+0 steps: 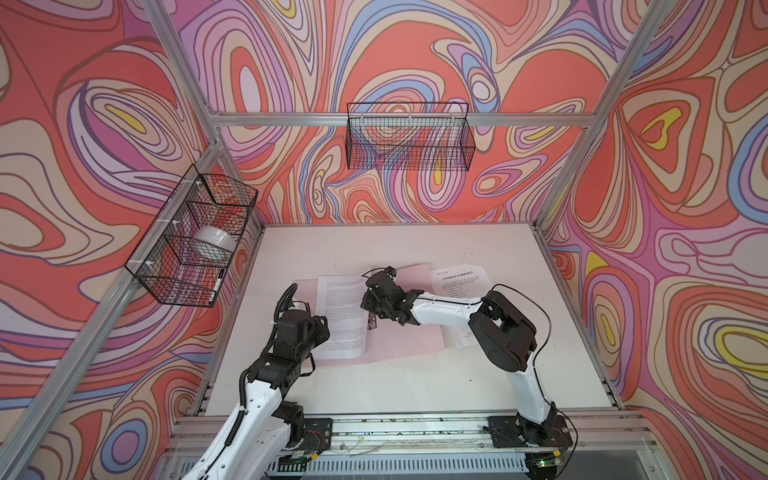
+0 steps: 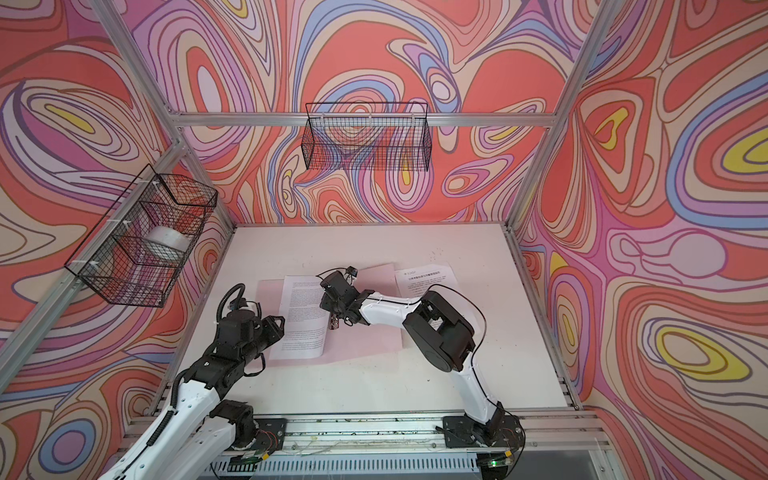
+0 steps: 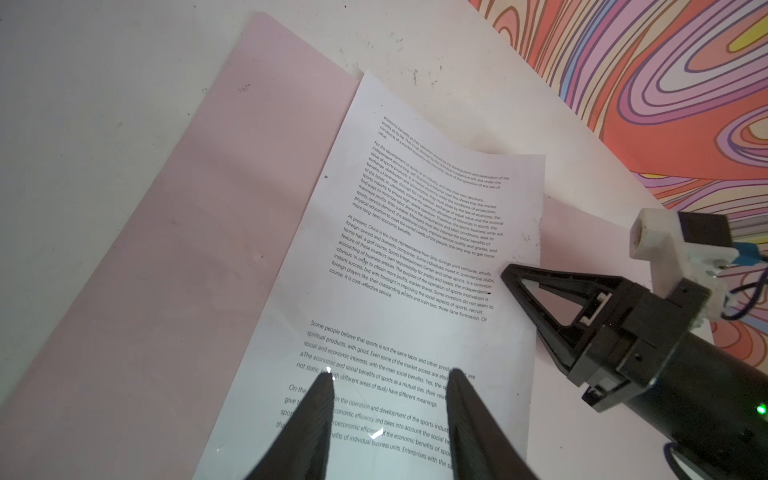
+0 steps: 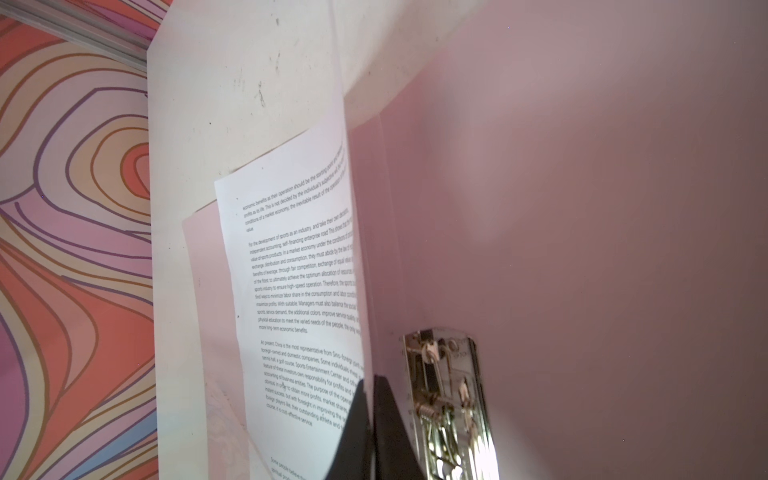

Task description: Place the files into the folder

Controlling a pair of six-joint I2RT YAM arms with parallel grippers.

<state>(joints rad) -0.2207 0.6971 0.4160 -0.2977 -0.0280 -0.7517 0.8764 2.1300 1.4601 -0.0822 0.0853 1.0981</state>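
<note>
**Q:** Where is the folder?

**A:** A thin, flat pale-pink folder point(image 1: 399, 338) point(image 2: 365, 338) lies open on the white table point(image 1: 374, 245). It sits at the centre of the frame in both top views. A small metal clip point(image 4: 444, 395) runs along its spine.

**Q:** And the papers?

**A:** A white sheet of dense black paragraphs point(image 1: 340, 307) point(image 2: 303, 316) lies on the folder's left half, and its upper end overhangs onto the table. A second white sheet with a heading point(image 1: 457, 276) point(image 2: 419, 276) lies right of centre at the folder's right edge, partly under the right arm.

**Q:** What are the pincers doing?

**A:** The left pincer point(image 3: 390, 374) hangs over the lower end of the dense sheet. Its jaws are partly apart with nothing between them. The right pincer point(image 4: 370, 380) has its jaws pressed together at that sheet's right edge, just beside the clip. It seems to pinch the edge, which curls upward, though the close view leaves this uncertain.
</note>
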